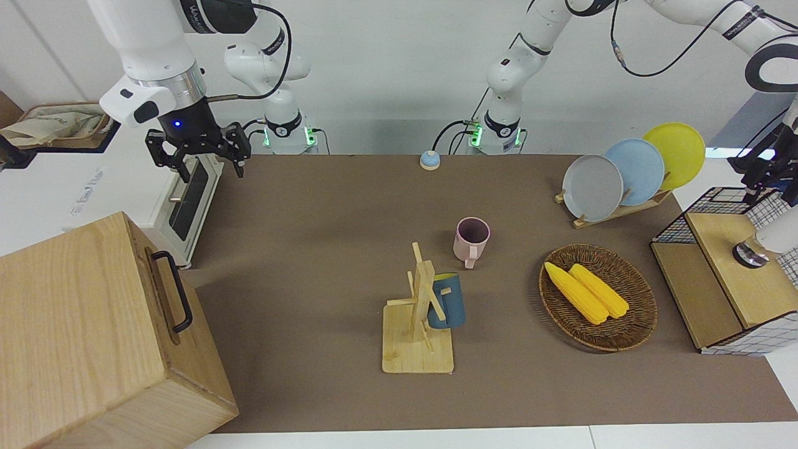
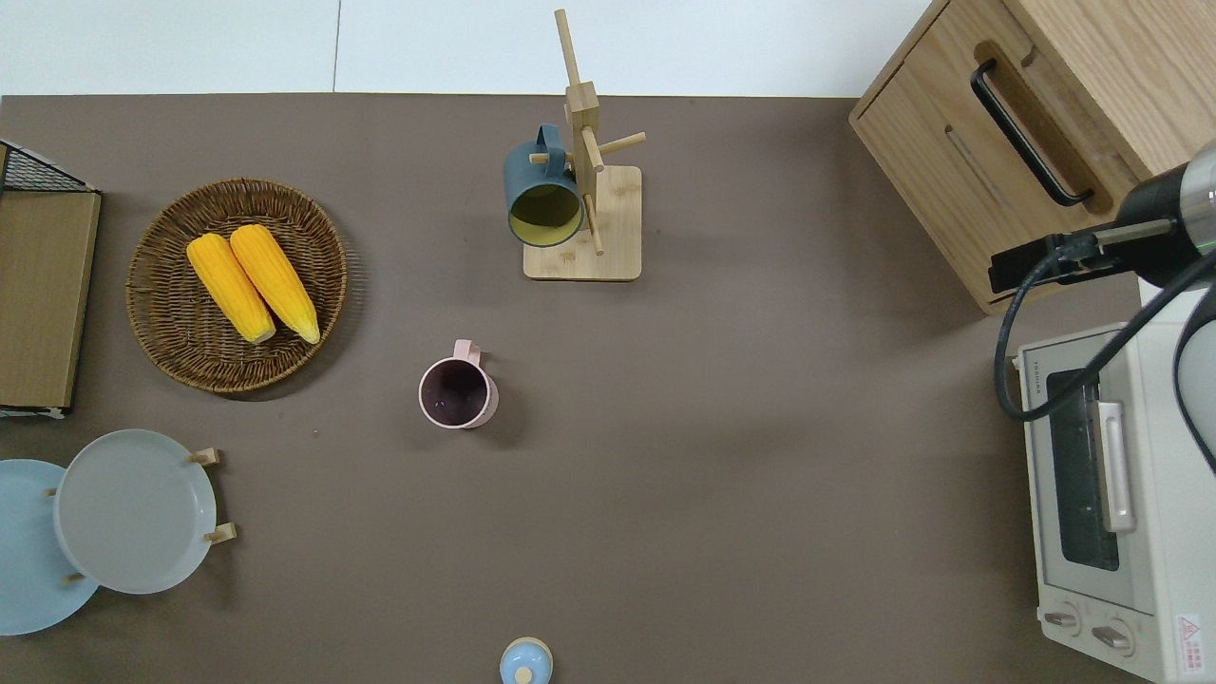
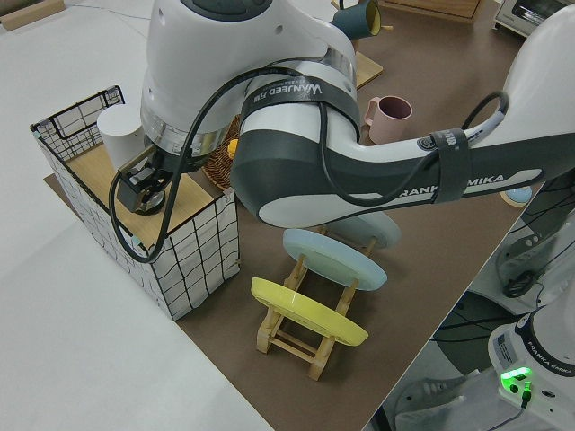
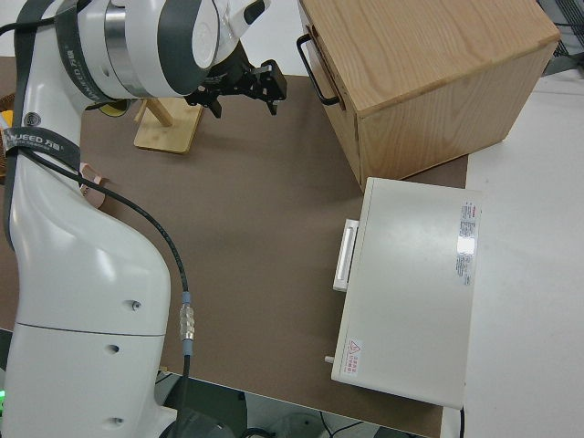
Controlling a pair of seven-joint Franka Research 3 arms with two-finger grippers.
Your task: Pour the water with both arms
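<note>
Arms first: the right gripper (image 1: 198, 157) hangs over the table in front of the white toaster oven (image 1: 187, 206), fingers spread and holding nothing. The left gripper (image 1: 768, 178) is low at the black wire basket with a wooden shelf (image 1: 717, 240), just by a white cylinder (image 1: 770, 240) standing there; it is open and grasps nothing. Well away from both, mid-table, sit a round wicker basket (image 1: 629, 324) holding two yellow corn cobs (image 1: 586, 292), an upright, seemingly empty pink mug (image 1: 472, 239), and a dark blue mug (image 1: 446, 300) hung on a wooden mug tree (image 1: 416, 340).
</note>
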